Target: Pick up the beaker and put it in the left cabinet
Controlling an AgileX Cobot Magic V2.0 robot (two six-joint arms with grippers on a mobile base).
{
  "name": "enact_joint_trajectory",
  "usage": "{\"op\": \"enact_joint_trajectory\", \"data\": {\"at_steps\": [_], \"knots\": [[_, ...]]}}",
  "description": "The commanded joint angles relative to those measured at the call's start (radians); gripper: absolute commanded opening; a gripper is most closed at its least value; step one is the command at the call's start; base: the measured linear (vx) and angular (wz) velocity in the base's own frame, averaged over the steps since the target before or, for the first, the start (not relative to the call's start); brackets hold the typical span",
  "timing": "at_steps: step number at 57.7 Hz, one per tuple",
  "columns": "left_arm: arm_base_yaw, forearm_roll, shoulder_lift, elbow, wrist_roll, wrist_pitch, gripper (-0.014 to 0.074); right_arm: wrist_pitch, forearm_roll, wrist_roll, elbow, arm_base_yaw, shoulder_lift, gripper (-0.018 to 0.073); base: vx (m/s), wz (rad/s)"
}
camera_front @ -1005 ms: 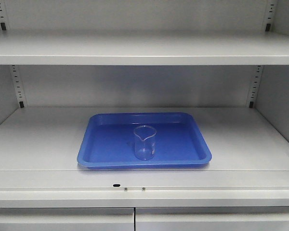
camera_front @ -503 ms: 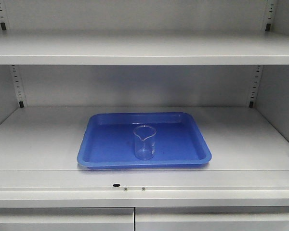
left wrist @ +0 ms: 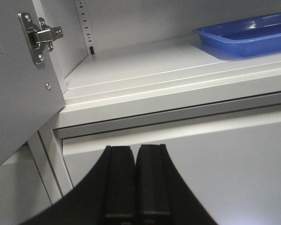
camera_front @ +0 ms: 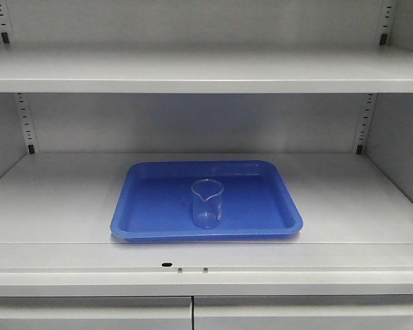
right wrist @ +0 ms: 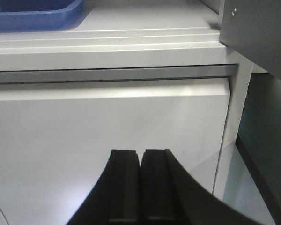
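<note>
Nearest, the left gripper (left wrist: pixel 136 154) and the right gripper (right wrist: pixel 140 159) are each seen from their wrist cameras with black fingers pressed together, clenched on nothing, below the front edge of the left cabinet (camera_front: pixel 206 258). Farther in, the beaker (camera_front: pixel 207 203) is set upright in a blue tray (camera_front: pixel 144 206) on the middle shelf, toward the tray's 6 o'clock edge, well apart from both grippers.
</note>
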Motion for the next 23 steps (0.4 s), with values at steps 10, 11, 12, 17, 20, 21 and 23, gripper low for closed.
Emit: {"op": "enact_joint_trajectory", "data": {"at_steps": [10,11,12,17,20,21,23], "knots": [[-0.002,-0.005,-0.01,-0.018,-0.002,-0.082,-0.0006,-0.076,-0.002,-0.002,0.004,-0.004,-0.009,-0.0008,0.0,0.0],[-0.002,-0.005,-0.01,-0.018,-0.002,-0.082,-0.0006,-0.076,-0.002,-0.002,0.004,-0.004,-0.009,-0.0008,0.0,0.0],[-0.002,-0.005,-0.01,-0.018,-0.002,-0.082,-0.0006,-0.076,-0.002,-0.002,0.004,-0.004,-0.009,-0.0008,0.0,0.0],[-0.002,-0.005,-0.01,-0.018,-0.002,-0.082,-0.0006,-0.076,-0.002,-0.002,0.004,-0.004,-0.009,-0.0008,0.0,0.0],[-0.002,-0.005,-0.01,-0.018,-0.002,-0.082,-0.0006,-0.076,-0.002,-0.002,0.004,-0.004,-0.009,-0.0008,0.0,0.0],[-0.002,-0.005,-0.01,-0.018,-0.002,-0.082,-0.0006,-0.076,-0.002,-0.002,0.004,-0.004,-0.009,-0.0008,0.0,0.0],[-0.002,-0.005,-0.01,-0.018,-0.002,-0.082,-0.0006,-0.076,-0.002,-0.002,0.004,-0.004,-0.009,-0.0008,0.0,0.0]]}}
